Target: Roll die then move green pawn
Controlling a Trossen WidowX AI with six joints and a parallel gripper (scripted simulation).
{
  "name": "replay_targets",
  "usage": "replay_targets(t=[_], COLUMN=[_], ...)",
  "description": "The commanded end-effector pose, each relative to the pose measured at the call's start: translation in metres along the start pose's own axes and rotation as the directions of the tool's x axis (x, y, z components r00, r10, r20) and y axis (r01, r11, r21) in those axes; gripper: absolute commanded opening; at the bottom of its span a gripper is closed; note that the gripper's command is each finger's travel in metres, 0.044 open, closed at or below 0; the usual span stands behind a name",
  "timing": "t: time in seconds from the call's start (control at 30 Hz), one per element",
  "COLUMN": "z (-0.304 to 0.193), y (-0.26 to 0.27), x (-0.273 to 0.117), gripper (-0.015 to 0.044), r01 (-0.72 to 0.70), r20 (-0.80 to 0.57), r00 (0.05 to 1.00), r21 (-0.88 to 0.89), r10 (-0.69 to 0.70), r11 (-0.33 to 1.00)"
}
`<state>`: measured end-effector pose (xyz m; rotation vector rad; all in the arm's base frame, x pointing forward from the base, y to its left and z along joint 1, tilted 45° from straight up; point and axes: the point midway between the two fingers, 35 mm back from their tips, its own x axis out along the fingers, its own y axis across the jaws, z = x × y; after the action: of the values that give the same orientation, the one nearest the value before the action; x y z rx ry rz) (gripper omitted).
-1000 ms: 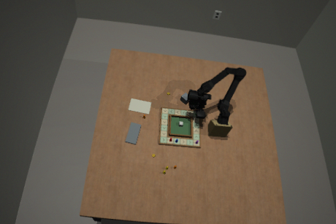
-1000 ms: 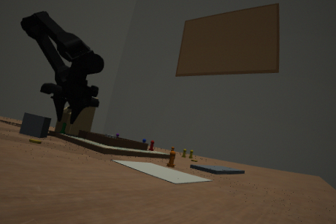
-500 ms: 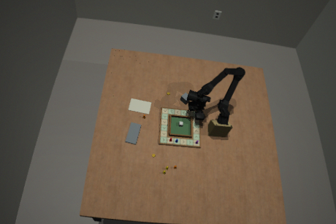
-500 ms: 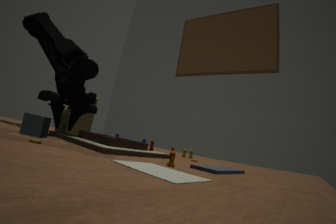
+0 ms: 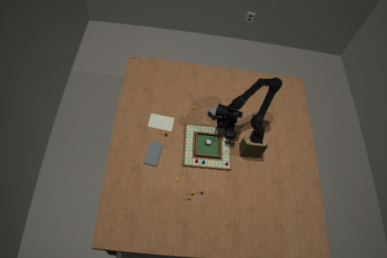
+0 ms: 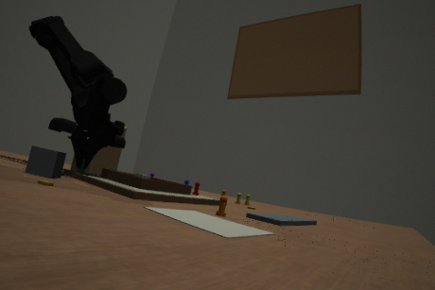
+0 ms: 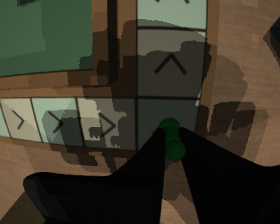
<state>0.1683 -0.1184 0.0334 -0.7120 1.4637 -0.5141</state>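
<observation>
My gripper (image 6: 82, 166) (image 7: 170, 133) is shut on the green pawn (image 7: 175, 149), with a fingertip on each side of it. The pawn is upright at a corner square of the board (image 5: 189, 134) (image 6: 118, 189) (image 7: 168, 82); whether its base touches the square I cannot tell. The arm hides it in the top view. The white die (image 5: 209, 142) lies in the green-floored tray (image 5: 202, 151) (image 6: 165, 184); its pips are too small to read. The red pawn (image 5: 196, 160) (image 6: 197, 190), blue pawn (image 5: 204, 162) (image 6: 186, 182) and purple pawn (image 5: 226, 163) stand on the board.
A grey block (image 5: 213, 113) (image 6: 46, 162) stands close beside the arm. A pale sheet (image 5: 161, 122) (image 6: 208, 223), an orange pawn (image 5: 166, 134) (image 6: 221, 206) and a blue-grey slab (image 5: 154, 153) (image 6: 281, 219) lie across the board from the arm's base. Small yellow and orange pieces are scattered around.
</observation>
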Motion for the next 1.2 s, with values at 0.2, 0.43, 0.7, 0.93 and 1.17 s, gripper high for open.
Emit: replay_targets(t=[0.2,0.43,0.7,0.93,1.17], z=[0.006,0.01,0.009,0.003,-0.003], y=[0.004,0.008,0.008,0.004,-0.002], x=[-0.016,-0.042,-0.075,-0.104,-0.127], gripper=[0.0,0.0,0.0,0.0,0.0], r01=[-0.021,-0.039,-0.042,-0.03,-0.009], r20=[0.011,0.014,0.009,0.003,0.0], r00=[1.0,0.999,0.999,1.0,1.0], r21=[-0.005,-0.006,-0.008,-0.008,-0.007], r10=[0.021,0.039,0.042,0.03,0.009], r11=[1.0,0.999,0.999,1.0,1.0])
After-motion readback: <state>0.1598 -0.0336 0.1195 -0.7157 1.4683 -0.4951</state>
